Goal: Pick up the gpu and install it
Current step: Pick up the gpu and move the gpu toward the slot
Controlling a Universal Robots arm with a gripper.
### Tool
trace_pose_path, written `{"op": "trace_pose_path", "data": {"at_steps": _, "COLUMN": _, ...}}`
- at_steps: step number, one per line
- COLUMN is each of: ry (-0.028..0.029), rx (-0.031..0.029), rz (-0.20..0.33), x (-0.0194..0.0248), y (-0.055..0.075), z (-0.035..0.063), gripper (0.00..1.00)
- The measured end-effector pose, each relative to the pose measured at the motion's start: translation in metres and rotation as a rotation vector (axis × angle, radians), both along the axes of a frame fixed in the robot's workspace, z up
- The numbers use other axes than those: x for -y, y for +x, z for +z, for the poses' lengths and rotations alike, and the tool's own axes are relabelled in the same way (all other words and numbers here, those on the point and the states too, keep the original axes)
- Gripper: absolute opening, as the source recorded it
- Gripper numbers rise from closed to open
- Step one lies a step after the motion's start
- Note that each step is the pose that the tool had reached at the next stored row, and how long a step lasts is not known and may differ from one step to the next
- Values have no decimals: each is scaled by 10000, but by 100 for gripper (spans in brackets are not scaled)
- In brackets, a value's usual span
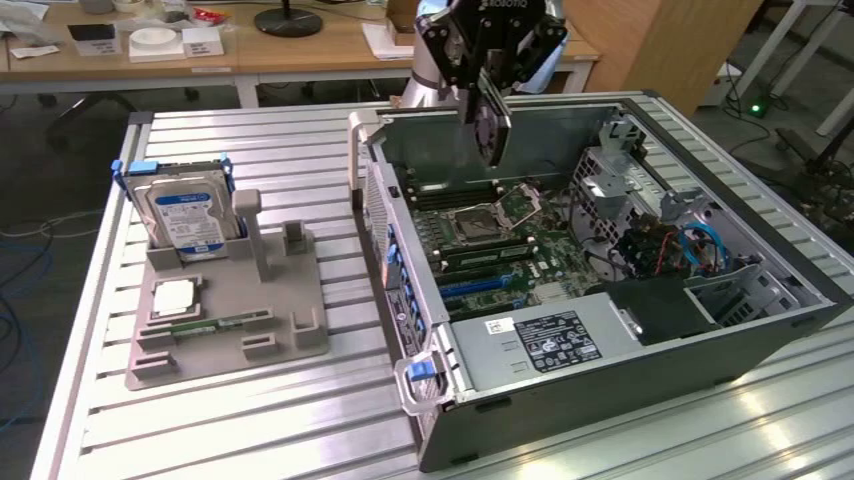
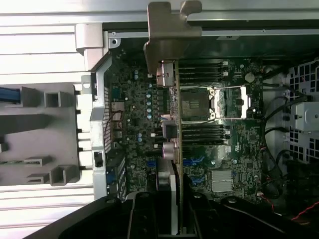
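1. Pickup looks done. The end effector (image 1: pixel 489 92) is clenched on the gpu (image 1: pixel 495 125), which hangs on edge in the air over the open computer case (image 1: pixel 747 330).
2. Installing is left. The card sits well above the motherboard (image 1: pixel 534 255) and is in no slot. In the wrist view its metal bracket (image 2: pixel 172 30) points toward the case wall, and its edge runs just beside the processor socket (image 2: pixel 197 102).
3. Computer case: it lies on its side on the desk (image 1: pixel 240 420) with the top open. Inside are the motherboard, a labelled power supply (image 1: pixel 541 338) and a bundle of cables (image 1: pixel 674 250).
4. Grey holder (image 1: pixel 287 330): it sits on the desk at the exterior view's left of the case. A hard drive (image 1: pixel 187 215) stands upright in it. A processor chip (image 1: pixel 174 297) and a memory stick (image 1: pixel 214 325) lie flat in their recesses.
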State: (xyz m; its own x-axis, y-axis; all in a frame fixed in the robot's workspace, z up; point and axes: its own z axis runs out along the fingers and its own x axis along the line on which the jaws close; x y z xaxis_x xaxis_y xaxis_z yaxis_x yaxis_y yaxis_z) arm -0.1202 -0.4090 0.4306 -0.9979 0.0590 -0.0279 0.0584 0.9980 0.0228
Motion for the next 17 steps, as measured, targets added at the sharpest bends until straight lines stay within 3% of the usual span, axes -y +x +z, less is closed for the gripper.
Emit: {"op": "trace_pose_path", "data": {"at_steps": 17, "ry": 1, "rx": 0, "rz": 49, "x": 0, "y": 511, "z": -7, "gripper": 29}}
